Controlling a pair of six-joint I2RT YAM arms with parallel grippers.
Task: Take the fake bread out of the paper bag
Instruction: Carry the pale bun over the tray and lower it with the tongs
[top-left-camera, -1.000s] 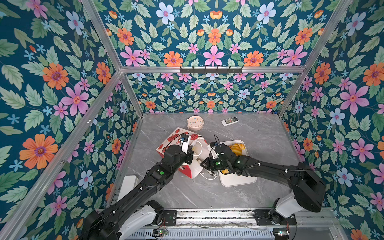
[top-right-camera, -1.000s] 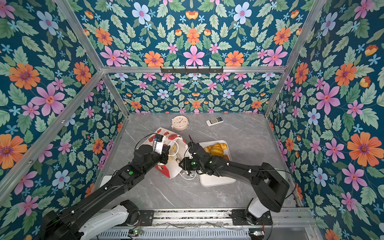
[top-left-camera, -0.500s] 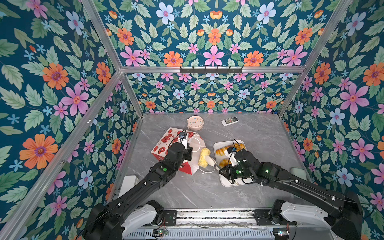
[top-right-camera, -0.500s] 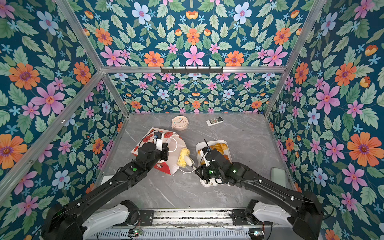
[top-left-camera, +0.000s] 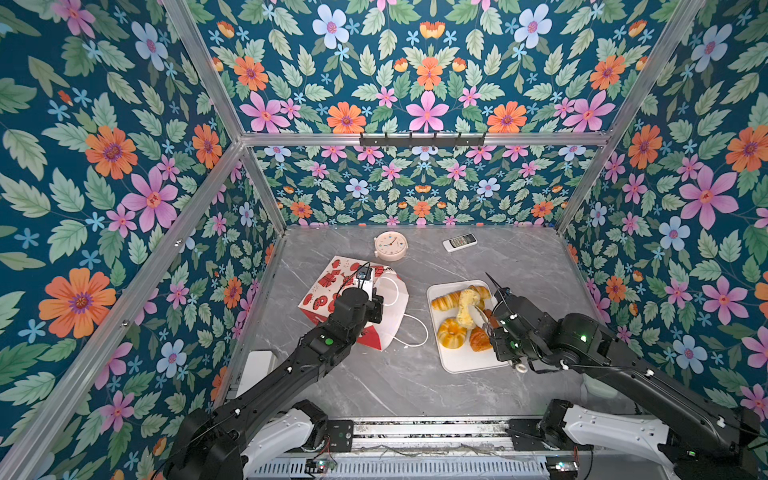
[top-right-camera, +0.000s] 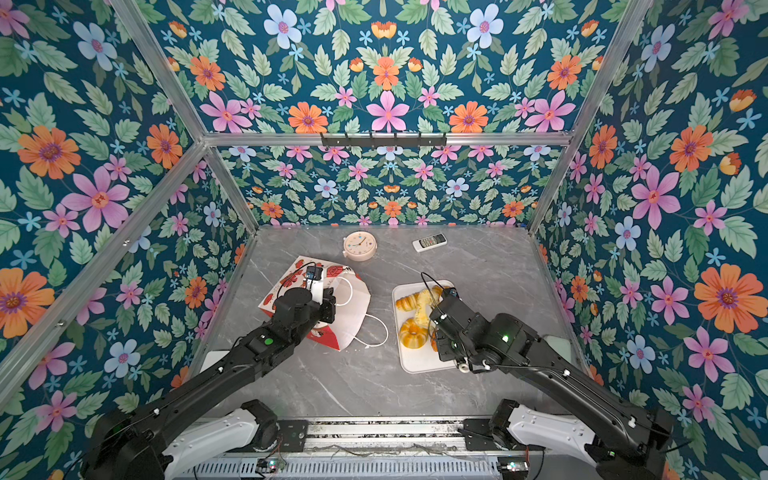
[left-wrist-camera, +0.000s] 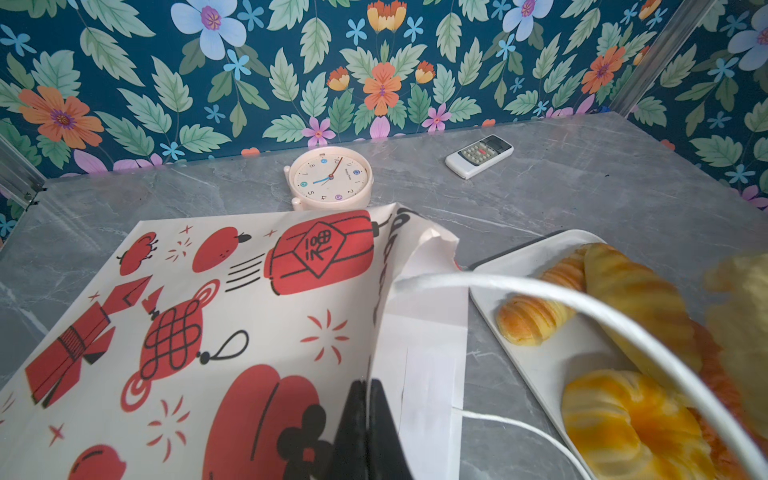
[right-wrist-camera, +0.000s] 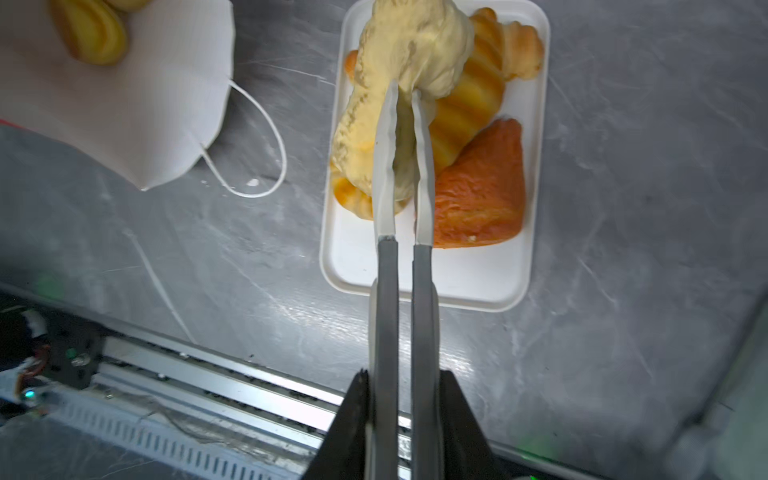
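Over the tray (right-wrist-camera: 457, 282), grip status? (MK)
Right gripper (right-wrist-camera: 404, 93) nearly closed, pinching the pale bread (right-wrist-camera: 415, 45) over it. Best to lower until it rests, then open. Left gripper (left-wrist-camera: 368, 388) clamped shut on the paper bag (left-wrist-camera: 232, 316) rim; one roll (right-wrist-camera: 93, 31) lies in its mouth. (JL)

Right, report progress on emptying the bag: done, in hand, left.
Done: a yellow ring doughnut, a brown croissant and a golden striped loaf lie on the flat white tray. In hand: the right tool is shut on a pale yellow pastry over it; the left tool pinches the red-printed white paper bag. Left: at least one golden roll shows in its mouth.
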